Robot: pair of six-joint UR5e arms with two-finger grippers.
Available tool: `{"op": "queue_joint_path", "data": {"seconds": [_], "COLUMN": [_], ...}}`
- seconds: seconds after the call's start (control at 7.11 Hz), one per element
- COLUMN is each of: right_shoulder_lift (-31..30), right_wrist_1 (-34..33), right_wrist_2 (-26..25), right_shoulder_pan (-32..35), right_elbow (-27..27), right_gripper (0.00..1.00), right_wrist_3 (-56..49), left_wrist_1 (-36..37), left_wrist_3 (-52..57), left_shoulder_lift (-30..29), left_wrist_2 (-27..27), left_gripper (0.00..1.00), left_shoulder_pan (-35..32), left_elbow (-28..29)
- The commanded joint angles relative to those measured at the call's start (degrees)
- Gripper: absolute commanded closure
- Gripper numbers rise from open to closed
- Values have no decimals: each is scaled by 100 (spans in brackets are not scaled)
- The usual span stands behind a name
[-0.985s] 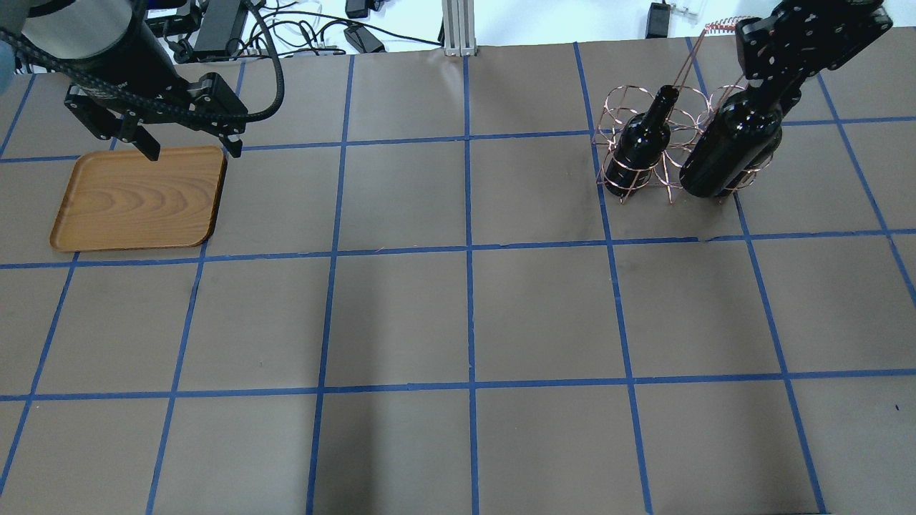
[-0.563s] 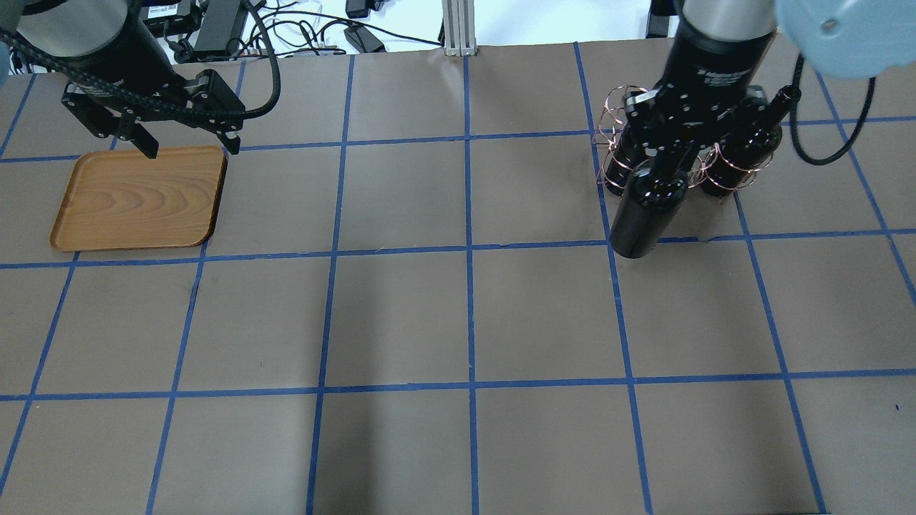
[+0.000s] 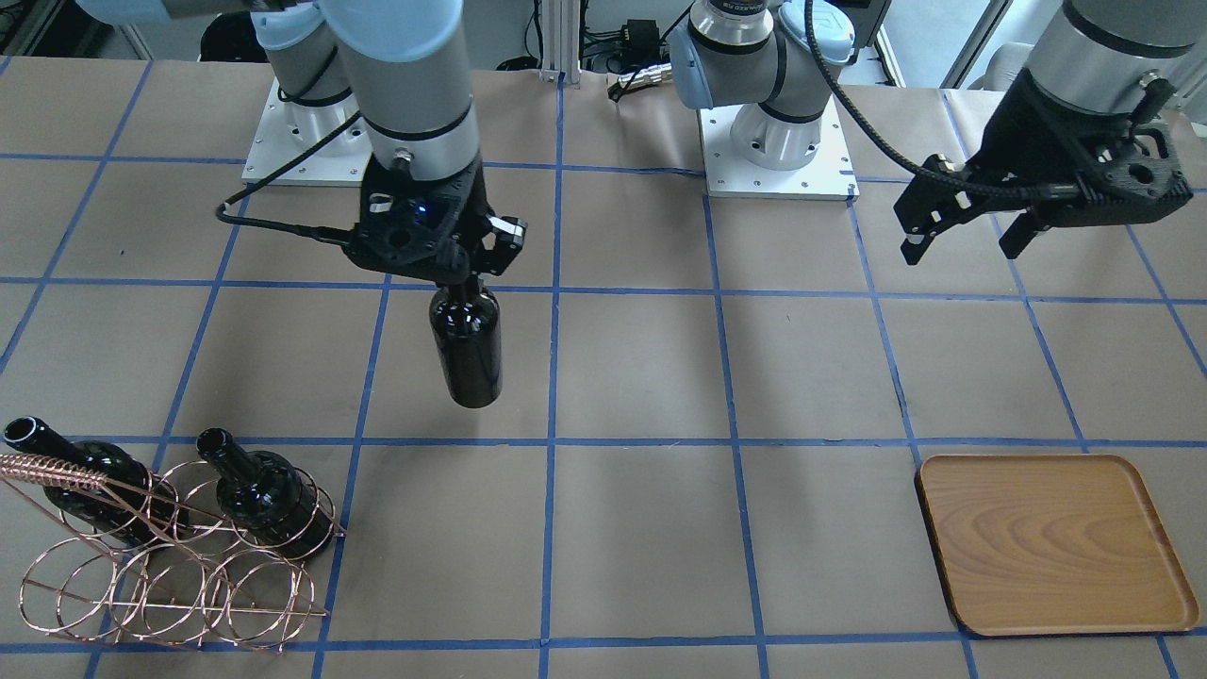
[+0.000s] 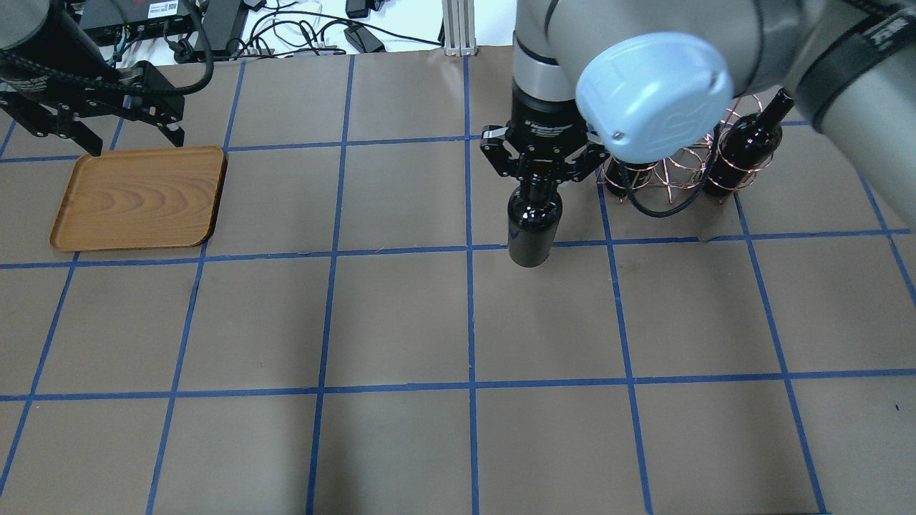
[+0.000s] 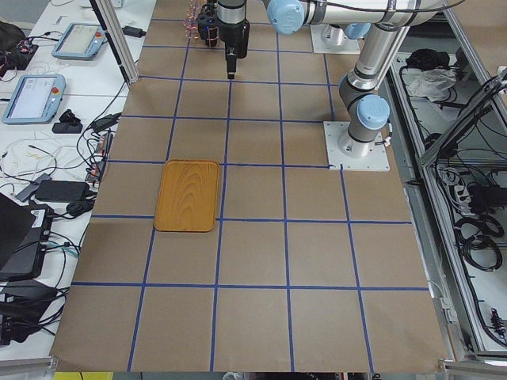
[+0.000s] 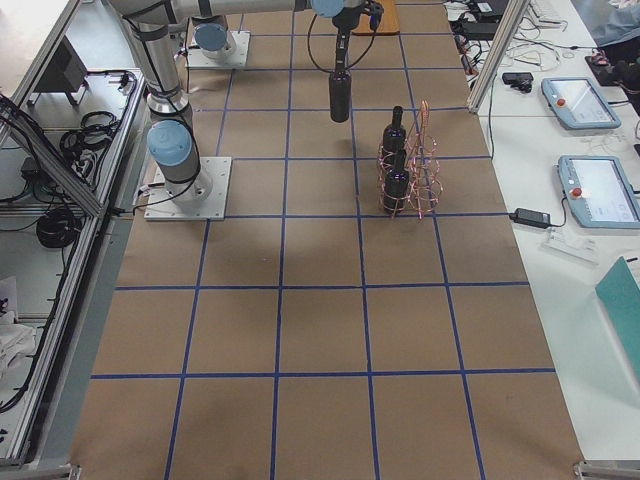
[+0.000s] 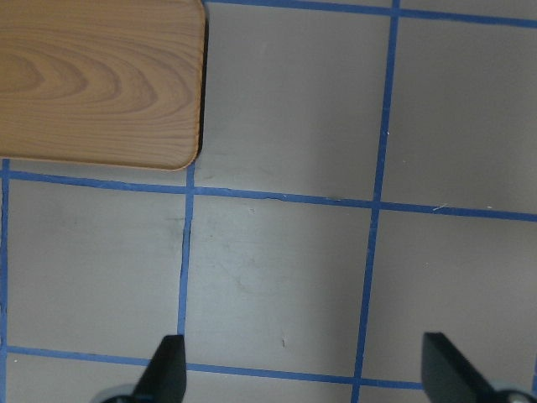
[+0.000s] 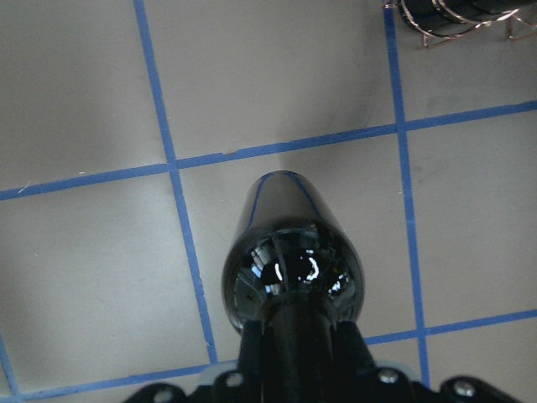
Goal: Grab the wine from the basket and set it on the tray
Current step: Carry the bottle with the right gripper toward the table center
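My right gripper (image 4: 535, 180) is shut on the neck of a black-green wine bottle (image 4: 532, 230), which hangs upright above the table near its middle. The bottle also shows in the front view (image 3: 466, 349) and the right wrist view (image 8: 294, 269). The copper wire basket (image 3: 170, 575) stands to the right of it in the overhead view (image 4: 673, 172), with two bottles (image 3: 269, 498) (image 3: 80, 483) in it. The wooden tray (image 4: 139, 197) lies empty at the far left. My left gripper (image 4: 134, 143) is open and empty above the table beside the tray's near right corner.
The table is covered in brown paper with a blue tape grid. Cables and power bricks (image 4: 215, 28) lie beyond the far edge. The arm bases (image 3: 778, 141) stand at the robot's side. My right arm's elbow (image 4: 655, 96) hides part of the basket from overhead.
My right gripper has carried the bottle out of the basket and leftward toward the table's middle. My left gripper has shifted a little to the left, still open.
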Motion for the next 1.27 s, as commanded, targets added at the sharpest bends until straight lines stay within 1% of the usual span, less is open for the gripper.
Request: {"op": "queue_joint_path", "data": {"seconds": [0.0,0.28,0.7,0.84,1.13], "right_shoulder_lift": [424,785,961,971,1023], "right_wrist_1": [-363,-425,-452,-487,-470], "right_wrist_2": [9,1,-87,8,18], "right_shoulder_pan": [468,987,1059,1068,1068], "right_elbow": [-219,-553,-581,-581,-555], "right_gripper": [94,94,94,94,94], "right_wrist_3": [532,857,858,858,815], "left_wrist_1": [0,0,0,0,0], "left_wrist_3": [-2,16,16,24,24], "left_shoulder_lift": [18,-43,-52,-43,-52], "left_wrist_2": [27,27,63,80,177], "left_gripper": [0,0,0,0,0], "left_shoulder_pan": [245,499,509,509,509], "left_elbow": [19,2,-7,-7,-7]}}
